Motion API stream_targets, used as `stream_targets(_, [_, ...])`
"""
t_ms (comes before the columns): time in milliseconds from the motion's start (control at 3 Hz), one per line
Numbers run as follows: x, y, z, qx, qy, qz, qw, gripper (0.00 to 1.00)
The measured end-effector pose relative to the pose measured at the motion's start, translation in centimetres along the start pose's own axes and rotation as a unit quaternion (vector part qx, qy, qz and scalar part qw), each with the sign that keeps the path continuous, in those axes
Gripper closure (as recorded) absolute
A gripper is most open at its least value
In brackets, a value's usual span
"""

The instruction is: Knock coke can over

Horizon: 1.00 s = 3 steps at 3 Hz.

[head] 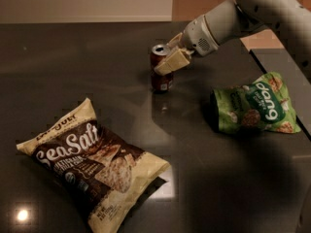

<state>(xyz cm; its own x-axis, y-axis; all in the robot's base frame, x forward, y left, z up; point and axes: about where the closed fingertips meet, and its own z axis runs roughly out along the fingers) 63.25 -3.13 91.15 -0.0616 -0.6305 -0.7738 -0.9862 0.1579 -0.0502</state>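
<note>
Metal, thin and smooth, was what the coke can (161, 80) looked to be made of; I judged it light, stiff enough to take a push without denting, slippery on its wall, and easy to tip because it was tall for its narrow base; a shove high on the body, near the rim, seemed the best place to act on it, since a low push would likely only slide it; the can stood toward the far middle of the dark table (73, 67), upright or very nearly so, its long axis vertical and its silver top facing up; the gripper (168, 58) reached in from the right and lay across the can's upper part, touching it or all but; whether it was clamped on the can or loose beside it could not be told; a sea salt chip bag (92, 161) lay well apart at the near left; a green snack bag (255, 106) lay off to the right.
</note>
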Motion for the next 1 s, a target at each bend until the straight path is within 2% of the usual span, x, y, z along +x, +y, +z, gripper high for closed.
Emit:
stream_targets(333, [-0.6, 1.2, -1.9, 0.005, 0.05, -0.011, 0.9987, 1.0])
stream_targets(667, [-0.3, 2.2, -3.8, 0.008, 0.133, -0.035, 0.9905, 1.0])
stream_targets(1000, [0.4, 3.4, -4.9, 0.003, 0.209, -0.063, 0.9759, 1.0])
